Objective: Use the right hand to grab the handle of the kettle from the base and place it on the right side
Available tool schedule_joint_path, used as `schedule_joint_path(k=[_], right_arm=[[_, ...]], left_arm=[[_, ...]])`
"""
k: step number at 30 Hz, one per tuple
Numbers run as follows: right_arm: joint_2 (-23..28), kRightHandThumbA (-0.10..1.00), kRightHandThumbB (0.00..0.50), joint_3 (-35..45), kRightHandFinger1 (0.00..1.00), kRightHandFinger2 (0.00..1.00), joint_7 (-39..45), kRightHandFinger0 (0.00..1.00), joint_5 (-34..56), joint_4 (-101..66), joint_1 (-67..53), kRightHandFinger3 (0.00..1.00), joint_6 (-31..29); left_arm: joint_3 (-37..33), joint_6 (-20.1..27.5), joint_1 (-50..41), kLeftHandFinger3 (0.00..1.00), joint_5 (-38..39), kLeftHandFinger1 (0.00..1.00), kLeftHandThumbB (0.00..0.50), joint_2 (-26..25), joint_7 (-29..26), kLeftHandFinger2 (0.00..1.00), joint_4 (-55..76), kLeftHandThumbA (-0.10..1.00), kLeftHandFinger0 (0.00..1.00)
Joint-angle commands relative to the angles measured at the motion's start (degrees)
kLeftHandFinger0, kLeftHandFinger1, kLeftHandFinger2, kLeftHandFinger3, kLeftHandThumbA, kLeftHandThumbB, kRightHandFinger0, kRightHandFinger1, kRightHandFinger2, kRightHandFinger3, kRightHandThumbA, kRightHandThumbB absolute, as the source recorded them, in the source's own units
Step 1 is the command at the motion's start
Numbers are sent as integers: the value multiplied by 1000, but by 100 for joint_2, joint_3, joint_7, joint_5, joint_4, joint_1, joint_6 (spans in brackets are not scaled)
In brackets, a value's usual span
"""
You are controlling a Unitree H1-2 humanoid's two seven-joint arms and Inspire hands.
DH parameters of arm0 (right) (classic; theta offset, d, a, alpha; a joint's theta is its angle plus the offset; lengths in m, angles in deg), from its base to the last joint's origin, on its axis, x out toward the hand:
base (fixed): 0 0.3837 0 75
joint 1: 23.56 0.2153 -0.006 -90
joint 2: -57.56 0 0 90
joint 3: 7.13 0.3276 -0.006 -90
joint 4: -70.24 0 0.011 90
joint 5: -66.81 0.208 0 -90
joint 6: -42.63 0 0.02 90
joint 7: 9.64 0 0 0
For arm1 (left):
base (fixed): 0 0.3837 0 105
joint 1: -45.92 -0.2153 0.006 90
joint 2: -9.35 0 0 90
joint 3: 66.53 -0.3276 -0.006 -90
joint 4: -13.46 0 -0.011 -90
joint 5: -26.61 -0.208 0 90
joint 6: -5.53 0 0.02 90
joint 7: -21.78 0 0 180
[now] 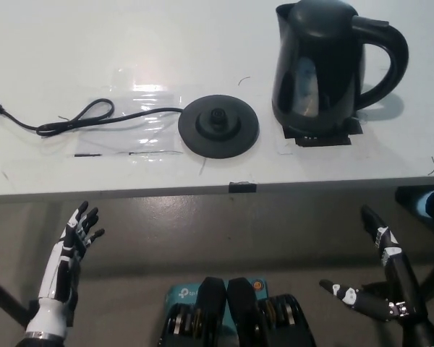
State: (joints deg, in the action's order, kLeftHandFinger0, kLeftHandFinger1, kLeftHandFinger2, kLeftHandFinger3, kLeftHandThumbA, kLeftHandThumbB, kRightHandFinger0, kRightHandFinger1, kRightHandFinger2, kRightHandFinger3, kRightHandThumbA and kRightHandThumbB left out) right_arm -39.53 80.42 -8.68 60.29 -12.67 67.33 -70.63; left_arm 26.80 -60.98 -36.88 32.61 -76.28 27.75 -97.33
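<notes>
Worktop (72,43) carries the kettle (325,69) already right of its base (218,127). Right hand (382,285), fingers spread and empty, hangs below the edge; left hand (66,260) rests open. Keep the retreat clear of the handle (390,61).

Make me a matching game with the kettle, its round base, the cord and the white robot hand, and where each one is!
Things:
1. tall black plastic kettle
2. round black base
3. black power cord
4. white left robot hand

Places:
A. table's left part
B. below the table edge, lower left
C. on black tape, table's right
D. table's middle

Pairs: 1-C, 2-D, 3-A, 4-B
</notes>
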Motion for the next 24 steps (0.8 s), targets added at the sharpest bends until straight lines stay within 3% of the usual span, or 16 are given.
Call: schedule_joint_path(k=[1,5,19,24], right_arm=[[149,1000,290,-61,1000,1000,35,1000,111,5,-91,1000,-366],[131,1000,333,-121,1000,1000,113,1000,131,91,-127,1000,-366],[103,1000,321,-66,1000,1000,60,1000,225,138,-106,1000,-366],[112,1000,290,-59,1000,1000,48,1000,255,161,-29,1000,-366]], left_arm=[[-46,94,-76,1000,-35,1000,500,-64,126,1000,125,1000,996],[-56,92,-146,1000,-5,1000,500,-67,138,1000,122,1000,1000],[-56,164,-199,1000,-21,1000,500,-69,135,1000,121,1000,991],[-48,173,-180,1000,1,1000,500,-57,134,1000,96,1000,988]])
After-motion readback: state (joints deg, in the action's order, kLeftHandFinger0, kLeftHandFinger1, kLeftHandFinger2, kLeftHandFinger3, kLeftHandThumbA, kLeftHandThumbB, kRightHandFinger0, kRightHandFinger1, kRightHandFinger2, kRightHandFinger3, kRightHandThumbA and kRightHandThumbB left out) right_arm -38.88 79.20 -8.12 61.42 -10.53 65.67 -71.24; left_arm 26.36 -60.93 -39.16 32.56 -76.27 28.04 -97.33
